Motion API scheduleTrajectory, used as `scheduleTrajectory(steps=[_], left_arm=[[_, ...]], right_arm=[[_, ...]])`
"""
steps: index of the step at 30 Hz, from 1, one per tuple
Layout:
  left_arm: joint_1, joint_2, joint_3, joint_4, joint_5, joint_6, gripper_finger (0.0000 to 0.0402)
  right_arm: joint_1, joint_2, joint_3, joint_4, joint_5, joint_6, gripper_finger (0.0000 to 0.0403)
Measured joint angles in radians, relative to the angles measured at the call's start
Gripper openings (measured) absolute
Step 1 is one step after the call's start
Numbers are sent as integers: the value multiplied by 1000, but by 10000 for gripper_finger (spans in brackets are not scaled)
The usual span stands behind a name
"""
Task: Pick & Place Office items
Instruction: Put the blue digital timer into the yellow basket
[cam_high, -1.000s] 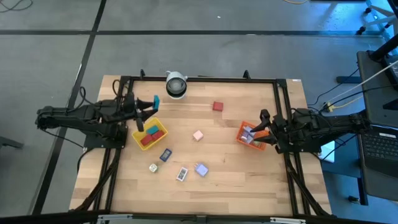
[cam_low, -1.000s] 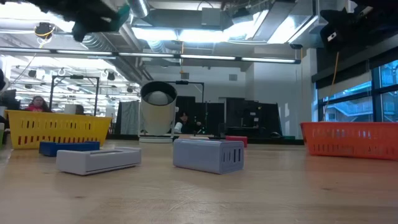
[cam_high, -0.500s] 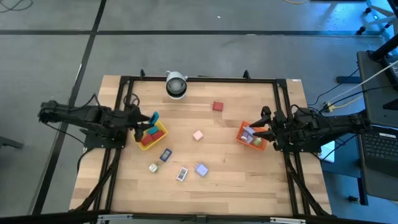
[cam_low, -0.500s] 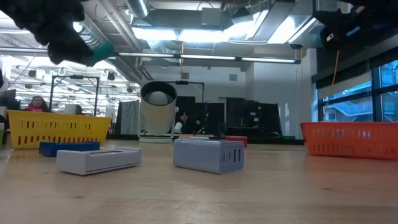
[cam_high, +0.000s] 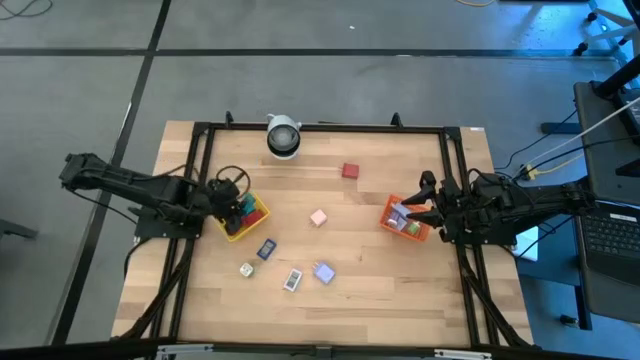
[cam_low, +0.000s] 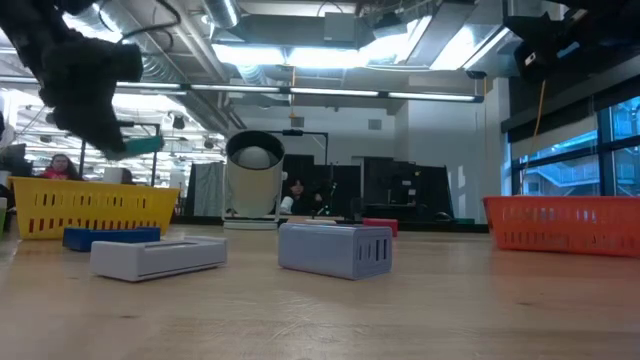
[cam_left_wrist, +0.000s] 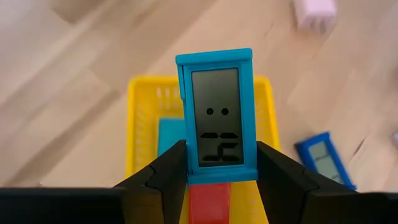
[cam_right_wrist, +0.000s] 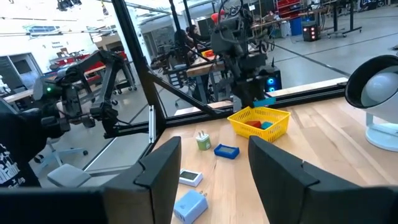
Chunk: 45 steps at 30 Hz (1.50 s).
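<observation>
My left gripper (cam_high: 233, 196) (cam_left_wrist: 214, 177) hangs over the yellow tray (cam_high: 250, 217) (cam_left_wrist: 140, 124), shut on a teal piece with a grey screen (cam_left_wrist: 216, 118) (cam_low: 142, 145). In the tray lie another teal piece (cam_left_wrist: 169, 134) and a red one (cam_left_wrist: 208, 202). On the table rest a red piece (cam_high: 349, 171), a pink one (cam_high: 318, 217), a dark blue one (cam_high: 266, 249), a pale blue one (cam_high: 323, 272) and two whitish ones (cam_high: 292, 280) (cam_high: 246, 269). My right gripper (cam_high: 426, 210) (cam_right_wrist: 208, 171) waits open by the red-orange tray (cam_high: 402, 220). My left gripper pinches the teal screen piece between its two fingers (cam_left_wrist: 171, 171), one on each long side near one short end (cam_left_wrist: 214, 177). The fingers slant down from above and from the table's left. The piece sticks out past the fingertips, lifted clear above the yellow tray.
A round white-and-grey cylinder (cam_high: 283, 136) (cam_low: 252, 180) stands at the far edge. The red-orange tray holds several pieces. A dark frame runs along the table's left, right and far edges. Bare wood lies between the trays and near the front edge. People sit in the room behind.
My left gripper has come down and drawn back toward the table's left and near side, from beyond the yellow tray's far corner to over the tray, tipping its fingers downward. It has kept the teal piece between its fingers throughout. The right arm has stayed still.
</observation>
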<state>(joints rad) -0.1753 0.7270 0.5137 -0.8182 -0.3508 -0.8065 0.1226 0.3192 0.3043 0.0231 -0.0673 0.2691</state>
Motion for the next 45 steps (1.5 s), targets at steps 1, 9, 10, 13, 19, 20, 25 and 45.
scheduleTrajectory(steps=[1, 9, 10, 13, 19, 20, 25, 45], left_arm=[[0, 25, 0, 0, 12, -7, 158], [0, 179, 0, 18, 82, -49, 158], [0, 191, 0, 26, 86, -49, 158], [0, 220, 0, 46, 100, -49, 159], [0, 266, 0, 44, 136, -72, 160], [0, 271, 0, 44, 136, -76, 162], [0, 293, 0, 42, 149, -86, 168], [0, 304, 4, 34, 129, -115, 228]], right_arm=[[0, 0, 0, 0, 0, 0, 187], [0, 0, 0, -20, 0, 0, 187], [0, 0, 0, -24, 0, 0, 187], [0, 0, 0, -28, 0, 4, 187], [0, 0, 0, -35, -1, 8, 187], [0, 0, 0, -37, -1, 8, 187], [0, 0, 0, -47, -1, 8, 187], [0, 0, 0, -47, -4, 11, 187]])
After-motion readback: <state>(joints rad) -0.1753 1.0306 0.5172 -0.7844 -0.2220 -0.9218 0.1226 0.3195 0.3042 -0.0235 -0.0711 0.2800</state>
